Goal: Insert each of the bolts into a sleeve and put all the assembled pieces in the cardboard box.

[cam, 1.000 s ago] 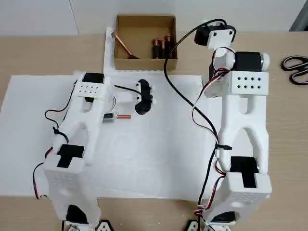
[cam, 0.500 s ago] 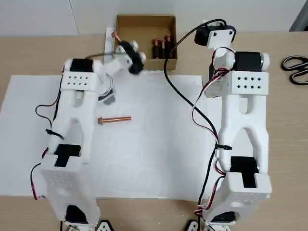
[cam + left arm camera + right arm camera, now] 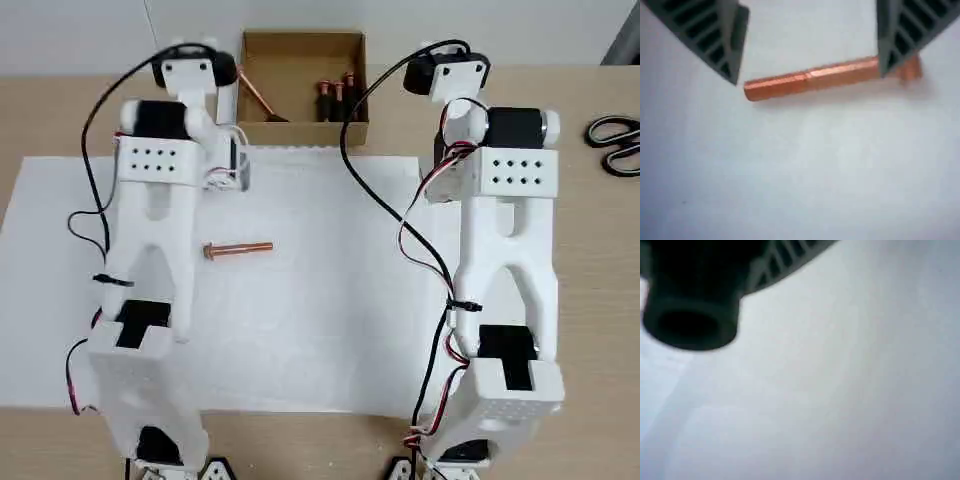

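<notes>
A copper bolt (image 3: 238,249) lies flat on the white sheet (image 3: 320,330), left of the middle. In the left wrist view this bolt (image 3: 815,79) stretches across the sheet below my left gripper (image 3: 807,55), which hangs open above it with both dark fingers (image 3: 715,40) clear of it. The left arm (image 3: 160,150) is folded back near the left side of the cardboard box (image 3: 303,36). Inside the box, another copper bolt (image 3: 258,95) leans at the left and assembled pieces (image 3: 337,98) stand at the right. The right arm (image 3: 510,170) is folded back right of the box.
Scissors (image 3: 612,142) lie on the wooden table at the far right. A black cable (image 3: 375,200) runs from the right arm across the sheet near the box. A dark part of the right arm (image 3: 690,315) hangs over the white sheet.
My left gripper left the bolt lying on the sheet, and its arm lifted and swung back to a folded pose beside the box. The right arm has not moved.
</notes>
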`<action>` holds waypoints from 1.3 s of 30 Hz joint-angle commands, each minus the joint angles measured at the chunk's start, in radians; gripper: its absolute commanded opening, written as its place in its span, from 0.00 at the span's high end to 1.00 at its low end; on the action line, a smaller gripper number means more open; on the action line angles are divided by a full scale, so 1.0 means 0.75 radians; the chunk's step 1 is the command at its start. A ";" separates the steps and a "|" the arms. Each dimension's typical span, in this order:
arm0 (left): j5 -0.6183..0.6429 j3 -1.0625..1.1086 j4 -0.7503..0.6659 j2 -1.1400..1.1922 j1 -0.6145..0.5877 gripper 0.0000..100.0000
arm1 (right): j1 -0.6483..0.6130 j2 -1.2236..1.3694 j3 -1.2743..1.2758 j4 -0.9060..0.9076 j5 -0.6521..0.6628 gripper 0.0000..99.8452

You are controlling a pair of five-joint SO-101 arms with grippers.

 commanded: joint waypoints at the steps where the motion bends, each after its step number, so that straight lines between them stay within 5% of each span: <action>1: 0.295 0.075 -0.098 -0.014 0.000 0.83 | 0.003 -0.079 -0.008 0.013 0.012 1.00; 6: 0.816 0.075 -0.063 -0.014 -0.053 0.82 | 0.003 -0.079 -0.008 0.013 0.012 1.00; 16: 1.111 0.308 -0.059 -0.012 -0.059 0.83 | -0.054 -0.079 -0.006 0.013 -0.018 1.00; 39: 1.148 0.682 -0.376 -0.012 -0.065 0.83 | -0.091 -0.079 -0.006 0.013 -0.023 1.00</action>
